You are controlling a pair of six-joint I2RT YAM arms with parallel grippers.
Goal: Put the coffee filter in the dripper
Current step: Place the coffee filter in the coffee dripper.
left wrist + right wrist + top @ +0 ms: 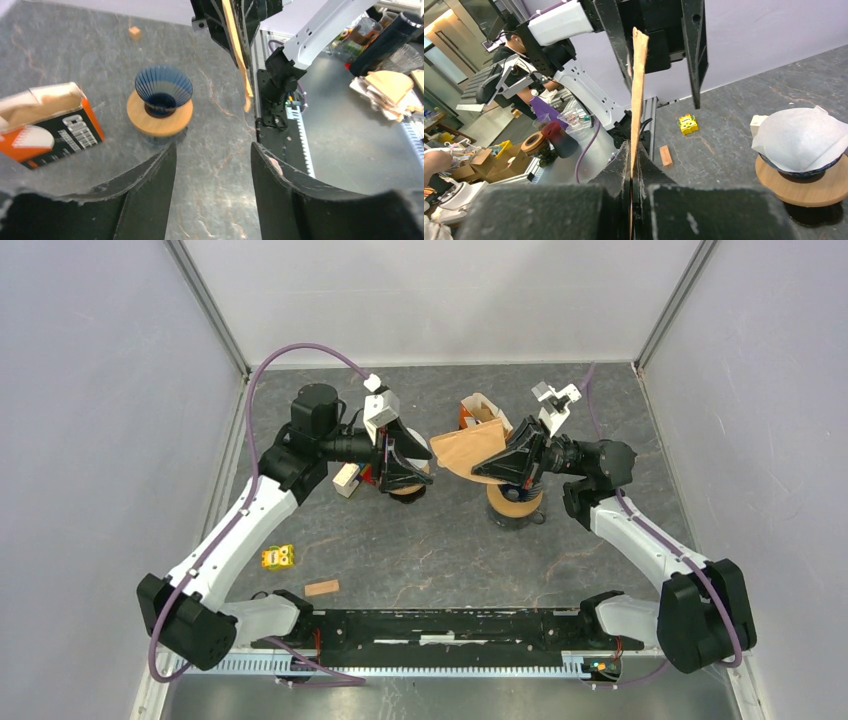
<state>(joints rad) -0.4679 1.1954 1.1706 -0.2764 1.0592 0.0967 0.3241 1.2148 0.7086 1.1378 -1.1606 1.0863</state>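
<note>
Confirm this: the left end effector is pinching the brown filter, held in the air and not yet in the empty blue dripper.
Wrong on one point: the right end effector, not the left, is pinching the brown filter, as the right wrist view shows. The left end effector stands open, holding nothing. The filter is in the air, not yet in the empty blue dripper.

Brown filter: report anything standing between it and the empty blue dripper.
Nothing visible does. The right end effector holds the brown filter in the air near the blue dripper, whose cone is empty and uncovered; the filter box stands beside it, not over it.
</note>
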